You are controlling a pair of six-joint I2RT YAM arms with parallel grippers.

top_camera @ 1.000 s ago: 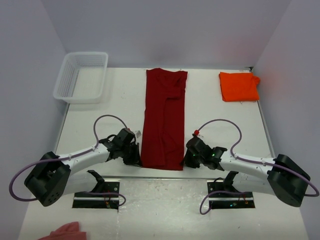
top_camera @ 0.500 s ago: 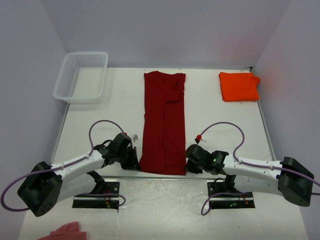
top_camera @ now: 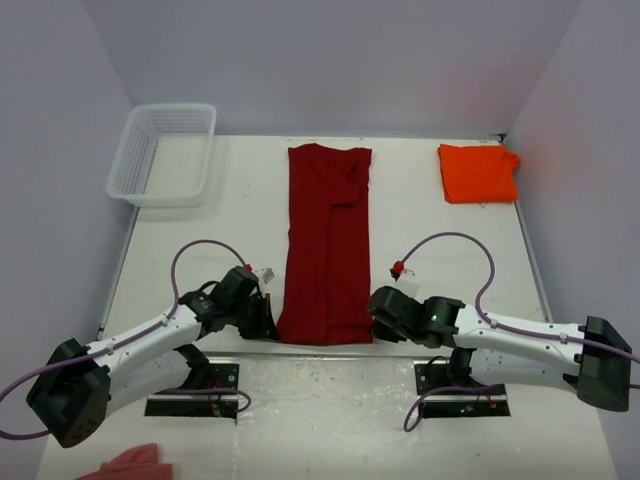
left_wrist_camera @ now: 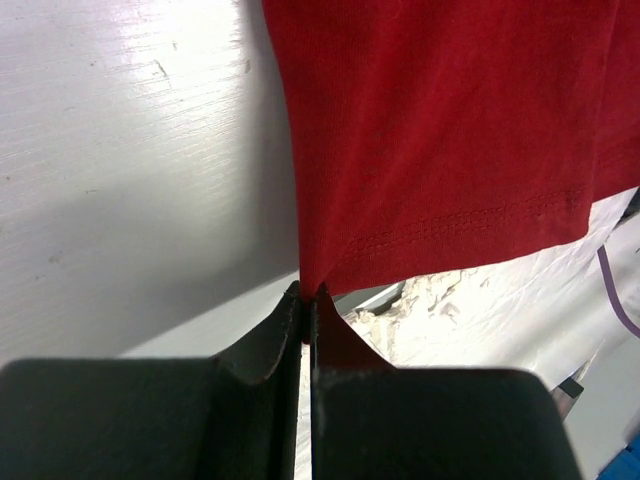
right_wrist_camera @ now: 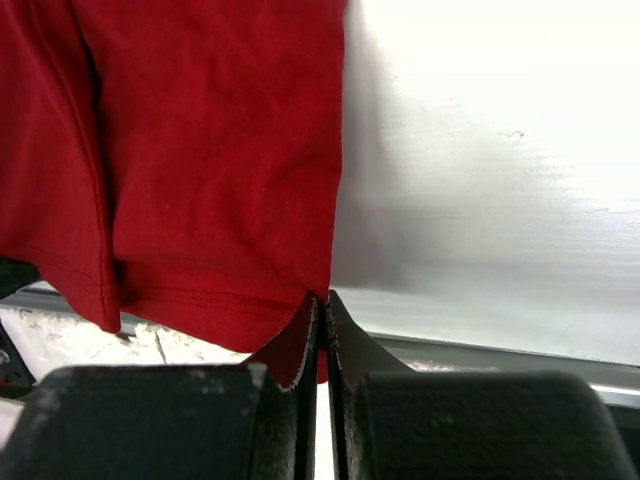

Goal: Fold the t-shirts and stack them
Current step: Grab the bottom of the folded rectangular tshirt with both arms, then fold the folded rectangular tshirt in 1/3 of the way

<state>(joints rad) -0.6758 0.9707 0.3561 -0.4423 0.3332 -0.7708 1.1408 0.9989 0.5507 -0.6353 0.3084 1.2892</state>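
The dark crimson t-shirt (top_camera: 328, 240) lies as a long narrow strip down the middle of the table, its hem at the near edge. My left gripper (top_camera: 272, 328) is shut on the hem's near-left corner (left_wrist_camera: 308, 285). My right gripper (top_camera: 374, 318) is shut on the near-right corner (right_wrist_camera: 322, 300). Both corners are lifted slightly, with the hem close to the table's front edge. The orange t-shirt (top_camera: 477, 172) sits folded as a small rectangle at the far right corner.
A white plastic basket (top_camera: 165, 152) stands at the far left. A pale pink cloth scrap (top_camera: 130, 464) lies on the floor area at the bottom left. The arm mounts (top_camera: 195, 390) sit below the table's front edge.
Both grippers have pulled the red shirt's near corners toward the front edge. The shirt slid nearer and stretched straighter. The arms have drawn back and risen.
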